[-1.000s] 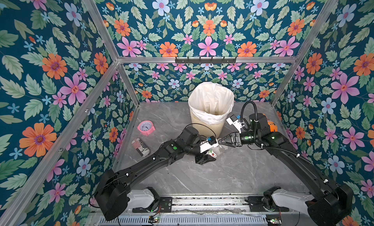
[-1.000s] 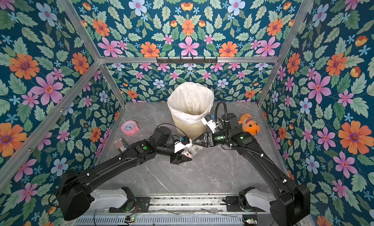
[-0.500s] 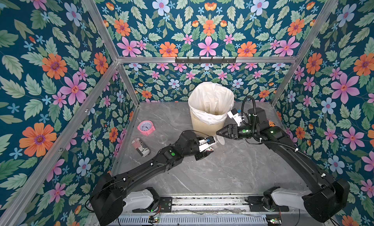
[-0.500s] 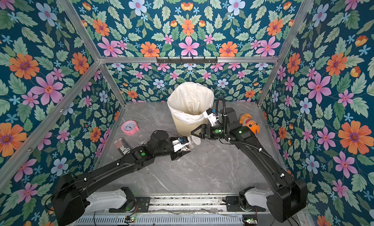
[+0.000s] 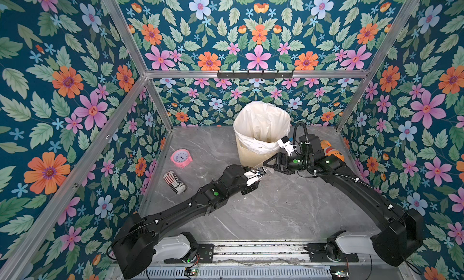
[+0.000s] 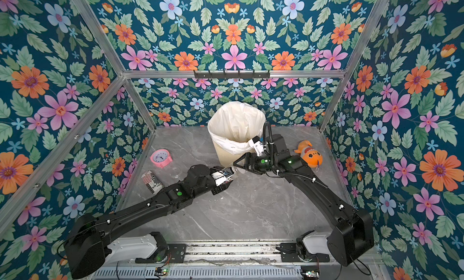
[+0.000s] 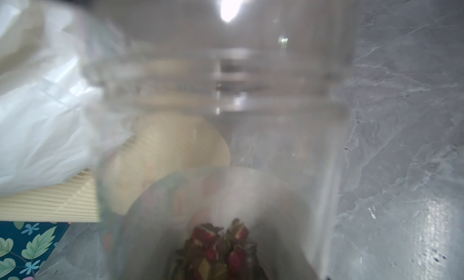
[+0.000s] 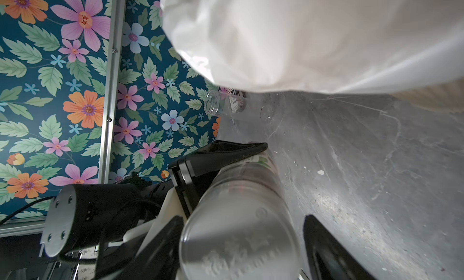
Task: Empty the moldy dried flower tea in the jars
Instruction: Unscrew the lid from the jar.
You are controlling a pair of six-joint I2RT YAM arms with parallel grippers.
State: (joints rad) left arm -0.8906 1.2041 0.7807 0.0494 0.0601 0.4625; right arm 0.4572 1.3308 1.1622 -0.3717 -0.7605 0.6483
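Observation:
A clear plastic jar lies on its side well above the table in front of the bin, in both top views. My left gripper is shut on its body; one black finger presses the jar's side. In the left wrist view the jar fills the picture, with reddish-brown dried flower tea inside. My right gripper stands open around the jar's clear round end, one finger touching, the other slightly apart. A second clear jar, open, stands by the can.
A cream bin with a white liner stands at the back middle, just behind both grippers. A pink clock and a black-and-white can lie at the left. An orange toy sits behind the right arm.
Over the last second both grippers and the jar have shifted a little back toward the foot of the bin. The left gripper has kept hold of the jar throughout.

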